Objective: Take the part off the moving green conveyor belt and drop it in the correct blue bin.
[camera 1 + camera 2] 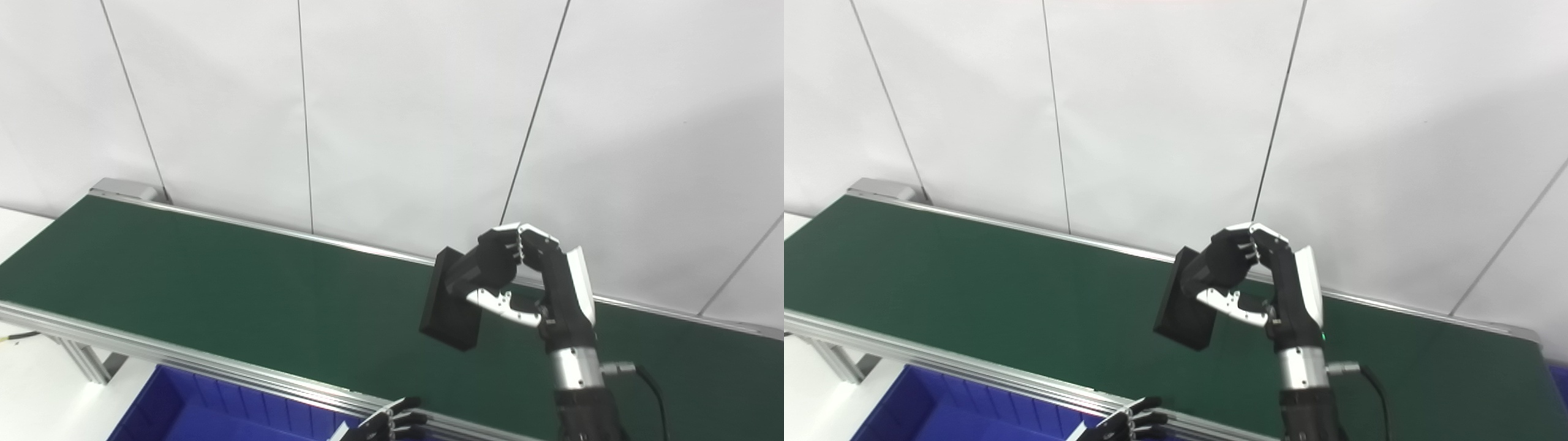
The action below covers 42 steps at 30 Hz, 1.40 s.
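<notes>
At the bottom edge the left robot hand (389, 424) is barely seen, its state untellable, while the part (452, 300) is held by the right robot hand (527, 278) above the belt (214, 275), so carriage to the bin (184, 410) is judged next.

1. Bright, even, diffuse light in both eye views; no single source visible.
2. White wall panels (416, 110) behind the fingers (484, 269) near clipping, seams still crisp.
3. Green conveyor belt (214, 288) below the fingers evenly lit, matte, no glare; shadows under the right hand (527, 282) faint at most.
4. Black part (450, 306) just left of the fingers is crushed dark, no surface detail.
5. Small highlights on silver finger shells and wrist.
6. Focus decent overall; left hand (386, 422) at bottom edge slightly soft, cropped.
7. Slight tilt, no obvious edge distortion.
</notes>
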Each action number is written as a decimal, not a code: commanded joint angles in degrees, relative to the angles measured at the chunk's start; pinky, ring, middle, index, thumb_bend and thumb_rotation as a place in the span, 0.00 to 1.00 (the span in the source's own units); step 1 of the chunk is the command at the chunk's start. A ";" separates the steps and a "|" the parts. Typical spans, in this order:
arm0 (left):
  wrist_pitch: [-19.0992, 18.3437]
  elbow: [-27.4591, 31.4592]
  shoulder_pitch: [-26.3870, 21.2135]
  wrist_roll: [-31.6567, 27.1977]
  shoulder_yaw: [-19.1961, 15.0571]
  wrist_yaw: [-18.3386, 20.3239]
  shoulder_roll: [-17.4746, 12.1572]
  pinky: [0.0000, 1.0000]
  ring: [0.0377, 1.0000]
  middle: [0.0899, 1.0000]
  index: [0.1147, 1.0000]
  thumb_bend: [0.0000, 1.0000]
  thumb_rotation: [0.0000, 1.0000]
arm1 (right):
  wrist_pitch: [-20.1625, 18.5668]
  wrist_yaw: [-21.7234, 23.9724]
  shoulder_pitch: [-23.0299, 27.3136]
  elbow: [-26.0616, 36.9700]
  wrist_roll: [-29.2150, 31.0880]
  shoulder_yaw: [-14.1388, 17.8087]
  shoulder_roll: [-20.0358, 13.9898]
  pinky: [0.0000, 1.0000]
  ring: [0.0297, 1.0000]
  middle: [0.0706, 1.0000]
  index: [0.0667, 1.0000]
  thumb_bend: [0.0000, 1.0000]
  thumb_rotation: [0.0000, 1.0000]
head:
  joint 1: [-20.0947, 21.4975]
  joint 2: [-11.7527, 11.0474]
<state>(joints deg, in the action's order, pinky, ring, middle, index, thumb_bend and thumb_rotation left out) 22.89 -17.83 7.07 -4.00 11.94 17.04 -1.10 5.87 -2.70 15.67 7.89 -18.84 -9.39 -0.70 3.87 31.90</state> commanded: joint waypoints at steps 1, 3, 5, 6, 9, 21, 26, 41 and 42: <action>0.11 2.55 -0.30 -0.80 0.00 0.76 -0.37 0.70 0.77 0.81 0.88 0.90 0.47 | -0.70 0.23 -0.47 4.60 0.56 0.83 0.14 0.32 0.44 0.49 0.48 0.50 0.00 | 1.31 1.50; -0.28 3.32 -0.10 -1.25 -0.08 0.89 -0.76 0.69 0.76 0.81 0.88 0.90 0.48 | -0.89 0.35 -2.32 6.88 0.68 1.04 0.14 0.32 0.44 0.49 0.48 0.50 0.00 | 2.19 2.59; -0.83 4.28 0.10 -1.47 -0.14 1.08 -1.26 0.69 0.76 0.81 0.88 0.89 0.48 | -1.89 0.47 -3.88 9.14 -0.05 1.32 0.24 0.32 0.44 0.49 0.47 0.50 0.00 | 3.34 3.80; -1.04 4.66 0.16 -1.49 -0.17 1.12 -1.48 0.69 0.76 0.81 0.89 0.89 0.49 | -2.63 0.56 -4.67 10.29 -0.38 1.49 0.32 0.32 0.43 0.50 0.47 0.50 0.00 | 3.50 4.04; -2.15 6.21 0.38 -1.92 -0.45 1.43 -2.28 0.70 0.76 0.81 0.89 0.88 0.49 | -4.50 0.89 -7.07 13.17 -1.07 1.75 0.45 0.31 0.41 0.50 0.48 0.49 0.00 | 5.80 6.81; -6.25 10.42 0.32 -5.35 -2.04 2.96 -5.05 0.68 0.75 0.79 0.86 0.94 0.50 | -5.74 1.11 -17.97 16.03 -2.00 0.80 1.21 0.32 0.43 0.49 0.48 0.50 0.00 | 10.69 12.01; -8.19 11.92 0.79 -6.93 -2.83 3.74 -5.80 0.69 0.75 0.79 0.85 0.97 0.51 | -5.57 1.04 -22.05 15.90 -2.54 -0.02 1.72 0.32 0.43 0.49 0.48 0.50 0.00 | 12.02 13.12; -12.82 15.84 0.81 -10.08 -4.82 6.05 -8.58 0.69 0.75 0.79 0.86 0.96 0.52 | -4.43 -0.67 -29.89 15.56 -6.56 -1.46 2.65 0.36 0.44 0.49 0.46 0.50 0.00 | 16.90 17.43; -13.01 15.94 0.76 -10.28 -4.91 6.14 -8.70 0.69 0.75 0.79 0.86 0.96 0.52 | -4.35 -0.77 -30.22 15.56 -6.56 -1.41 2.68 0.36 0.44 0.49 0.46 0.50 0.00 | 16.90 17.43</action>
<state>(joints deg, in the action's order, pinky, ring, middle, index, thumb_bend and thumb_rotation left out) 9.60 -3.93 8.50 -13.07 7.58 22.45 -9.28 -0.23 -2.48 -14.44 22.07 -25.50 -10.79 1.58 20.82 49.30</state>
